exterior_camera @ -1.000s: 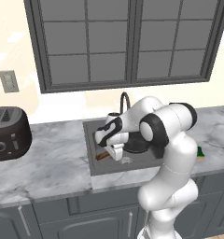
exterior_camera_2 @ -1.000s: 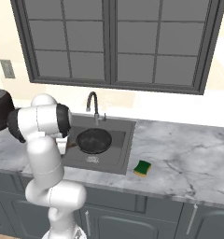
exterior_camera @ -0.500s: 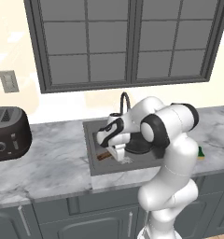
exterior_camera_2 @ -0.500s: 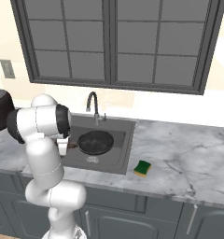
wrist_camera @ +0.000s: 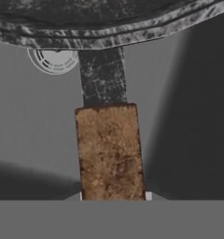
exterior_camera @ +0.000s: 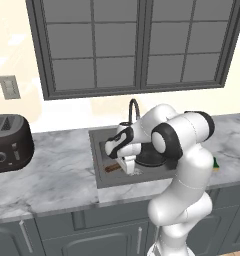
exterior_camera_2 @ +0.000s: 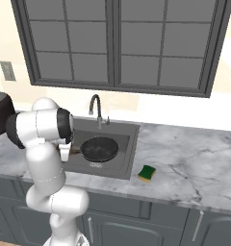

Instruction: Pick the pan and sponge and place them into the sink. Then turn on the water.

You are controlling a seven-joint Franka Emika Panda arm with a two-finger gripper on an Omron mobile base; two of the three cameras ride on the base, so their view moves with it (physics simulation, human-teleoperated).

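Grey marble counter [exterior_camera_2: 194, 168] is carrying the sponge [exterior_camera_2: 147, 173] just R of the sink [exterior_camera_2: 129, 153], w/ a black toaster [exterior_camera: 9, 143] sitting at far L

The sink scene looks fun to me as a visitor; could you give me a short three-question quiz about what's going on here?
1. True or false: the pan sits inside the sink.
2. Where does the sponge lie? A) in the sink B) on the counter right of the sink C) on the toaster
3. What are the robot's fingers closed on?

Key: 1 true. 2 B. 3 the pan's wooden handle, held by the gripper.
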